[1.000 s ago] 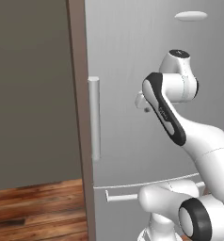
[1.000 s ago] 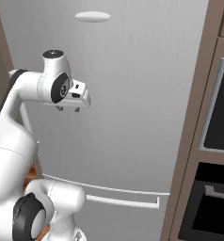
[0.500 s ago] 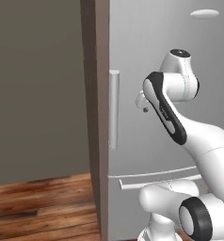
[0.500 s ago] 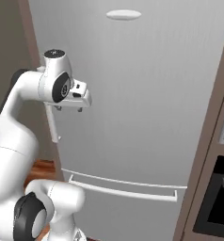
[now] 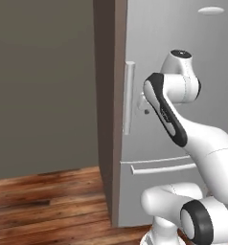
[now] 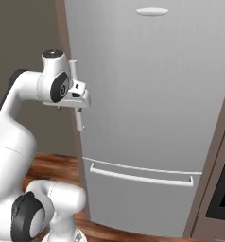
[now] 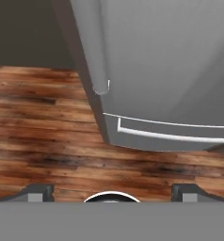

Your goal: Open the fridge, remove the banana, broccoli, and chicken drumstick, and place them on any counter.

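- The fridge (image 6: pixel 152 118) is the largest thing here, a tall silver-grey slab with its door shut; the banana, broccoli and chicken drumstick are presumably inside, so none can be reached until the door swings.
- A dark brown wall panel (image 5: pixel 106 110) stands against the fridge's handle side; wood floor (image 7: pixel 43 122) runs beneath, seen past the fridge's lower corner in the hand view.
- The bottom drawer handle (image 6: pixel 140 176) lies horizontal, low on the front; it is not needed for this step, as I judge it.
- The vertical bar handle (image 5: pixel 129 98) sits at the door's edge, the natural place to pull.
- The end effector (image 6: pixel 79 105) hovers well short of that bar, jaws spread fully and holding nothing; its 2 fingertips (image 7: pixel 37 192) stand far apart, likely readied to straddle the bar.
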Controlling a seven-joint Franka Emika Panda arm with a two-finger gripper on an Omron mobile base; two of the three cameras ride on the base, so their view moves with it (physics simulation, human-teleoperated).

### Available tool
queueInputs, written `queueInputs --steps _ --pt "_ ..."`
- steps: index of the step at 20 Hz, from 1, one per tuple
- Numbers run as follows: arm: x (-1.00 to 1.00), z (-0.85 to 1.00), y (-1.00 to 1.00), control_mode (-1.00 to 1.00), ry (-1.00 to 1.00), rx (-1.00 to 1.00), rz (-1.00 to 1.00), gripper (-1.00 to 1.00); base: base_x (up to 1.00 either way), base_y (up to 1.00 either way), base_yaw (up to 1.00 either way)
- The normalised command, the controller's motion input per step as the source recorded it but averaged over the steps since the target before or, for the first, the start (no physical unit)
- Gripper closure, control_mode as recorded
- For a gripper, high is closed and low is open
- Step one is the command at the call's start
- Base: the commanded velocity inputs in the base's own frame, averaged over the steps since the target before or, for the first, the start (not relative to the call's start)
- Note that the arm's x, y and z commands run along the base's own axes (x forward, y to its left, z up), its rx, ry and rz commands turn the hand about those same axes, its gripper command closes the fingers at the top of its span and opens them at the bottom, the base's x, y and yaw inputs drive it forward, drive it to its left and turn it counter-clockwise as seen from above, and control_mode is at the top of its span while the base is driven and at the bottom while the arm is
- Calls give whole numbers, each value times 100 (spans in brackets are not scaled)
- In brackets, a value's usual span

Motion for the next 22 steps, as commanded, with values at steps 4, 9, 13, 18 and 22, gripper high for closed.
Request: queueInputs --steps 4,9,13,18,22 --pt "0 0 0 100 0 0 0 -100 -63 6 -5" --pt "0 0 0 100 0 0 0 -100 -34 31 -5" --pt "0 0 0 100 0 0 0 -100 0 38 -3" --pt "0 0 0 100 0 0 0 -100 0 34 -2" --pt "-1 -3 0 -100 0 0 0 -100 0 0 0"
